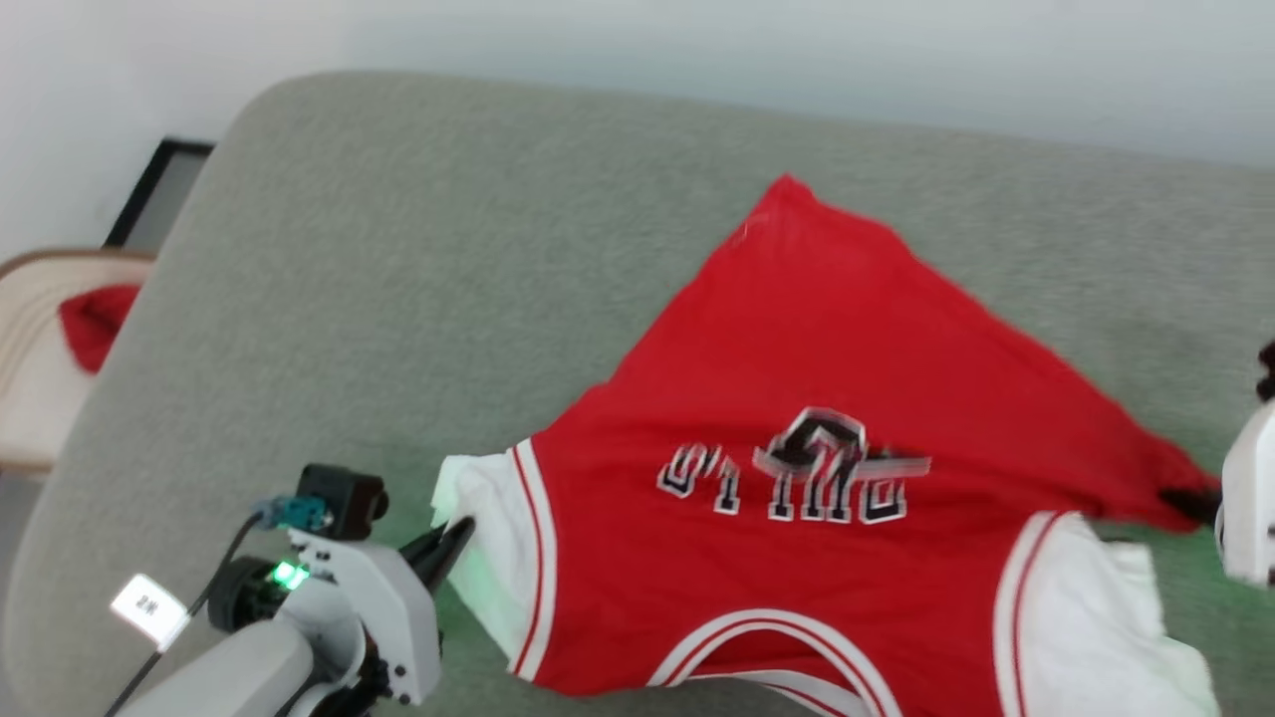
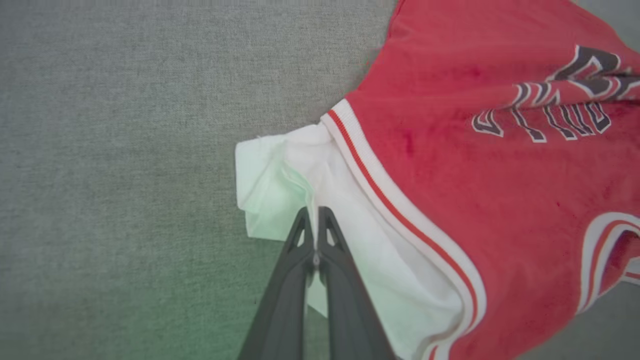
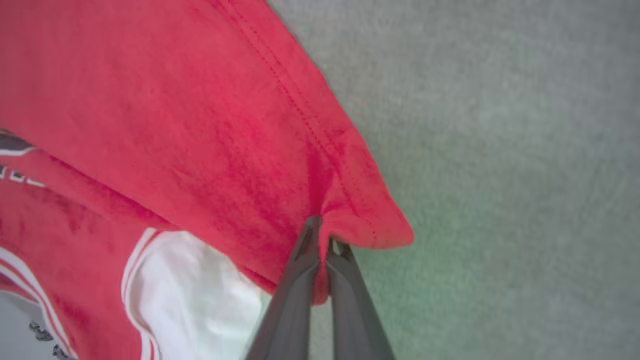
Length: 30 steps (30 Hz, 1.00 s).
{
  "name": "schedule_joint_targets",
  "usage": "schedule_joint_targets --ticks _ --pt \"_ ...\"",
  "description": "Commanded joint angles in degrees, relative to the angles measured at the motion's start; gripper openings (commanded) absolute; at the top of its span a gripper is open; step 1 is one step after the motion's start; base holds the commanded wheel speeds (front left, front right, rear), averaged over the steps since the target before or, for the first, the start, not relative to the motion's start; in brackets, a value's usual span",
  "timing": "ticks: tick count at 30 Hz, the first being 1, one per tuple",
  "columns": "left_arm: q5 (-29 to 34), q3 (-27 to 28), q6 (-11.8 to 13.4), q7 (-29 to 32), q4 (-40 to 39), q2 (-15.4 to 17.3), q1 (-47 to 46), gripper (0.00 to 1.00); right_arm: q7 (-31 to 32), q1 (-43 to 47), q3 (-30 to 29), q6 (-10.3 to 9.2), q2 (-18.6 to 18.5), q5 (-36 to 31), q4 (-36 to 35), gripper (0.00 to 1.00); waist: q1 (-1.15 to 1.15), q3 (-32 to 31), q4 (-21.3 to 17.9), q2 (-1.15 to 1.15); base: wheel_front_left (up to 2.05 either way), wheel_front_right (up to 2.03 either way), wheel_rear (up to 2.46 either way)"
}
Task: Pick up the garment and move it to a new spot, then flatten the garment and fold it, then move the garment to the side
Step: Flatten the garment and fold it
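Fingers (image 2: 299, 240) of the left gripper (image 2: 315, 215) are pinching shut on a bunched fold of white sleeve (image 2: 280, 170), on the robot's-left side of the black lettering (image 1: 792, 478), while those of the right gripper (image 3: 322, 235) are clamping a red hem corner (image 3: 380, 225) on the lettering's right side. Between them the garment (image 1: 817, 329) is lying spread over the grey fabric surface (image 1: 398, 249), its red body peaking beyond the lettering toward the wall (image 1: 697, 50), and a raised crease (image 1: 847, 463) is running straight across the lettering. Trouble is probably waiting in the mismatch: one arm is holding a sleeve and the other a hem corner, so pulling apart is likely going to drag the cloth diagonally and deepen that crease instead of flattening it. Both grips are also sitting close to the cloth's edge; the sleeve fold is looking thin and loose, and a hard tug may be pulling it free. The second white sleeve (image 1: 1096, 617), below and right of the lettering, is lying crumpled and could be getting tucked underneath.
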Motion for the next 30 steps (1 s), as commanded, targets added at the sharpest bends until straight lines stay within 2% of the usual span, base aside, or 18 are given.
schedule_joint_targets --ticks 1,12,19,25,27,28,29,30 --pt "-0.6 0.3 1.0 0.0 -1.2 1.2 1.7 0.0 -0.4 3.5 -0.8 -0.04 0.2 0.8 -1.9 0.0 0.0 -4.8 -5.3 0.0 0.0 0.0 0.0" --pt "-2.4 0.7 4.2 -0.3 -6.6 4.8 6.7 0.0 -1.4 17.5 -5.3 -0.04 3.1 0.5 -9.0 0.0 0.0 -7.9 -9.5 0.0 0.0 0.0 0.0" --pt "-3.3 0.8 5.5 0.0 -8.6 6.0 8.6 0.0 -2.4 23.9 -8.1 -0.03 5.6 -1.0 -10.7 0.0 0.0 -9.4 -10.1 0.0 0.0 0.0 0.0" --pt "-3.5 0.5 6.2 0.3 -9.3 5.9 9.6 0.0 -4.1 25.6 -9.2 -0.03 7.3 -2.6 -10.3 0.0 0.0 -10.3 -10.0 0.0 0.0 0.0 0.0" --pt "-3.5 0.3 6.4 0.2 -9.4 5.8 9.6 0.0 -4.6 25.7 -8.8 -0.04 7.4 -3.6 -10.1 0.21 0.0 -10.6 -9.9 0.0 0.0 0.0 0.0" --pt "-3.6 0.3 6.4 0.3 -9.4 5.8 9.7 0.0 -5.1 25.7 -8.6 -0.04 7.4 -3.9 -10.1 0.42 0.0 -10.7 -9.9 0.0 0.0 0.0 0.0" --pt "-3.6 0.3 6.4 0.3 -9.4 5.8 9.8 0.0 -5.7 25.5 -8.8 -0.03 7.5 -4.1 -10.1 0.76 0.0 -10.8 -9.8 0.0 0.0 0.0 0.0" --pt "-3.6 0.3 6.5 0.3 -9.4 5.8 9.9 0.0 -5.9 25.3 -8.7 -0.03 7.6 -4.4 -9.8 1.0 0.0 -10.9 -9.8 0.0 0.0 0.0 0.0"
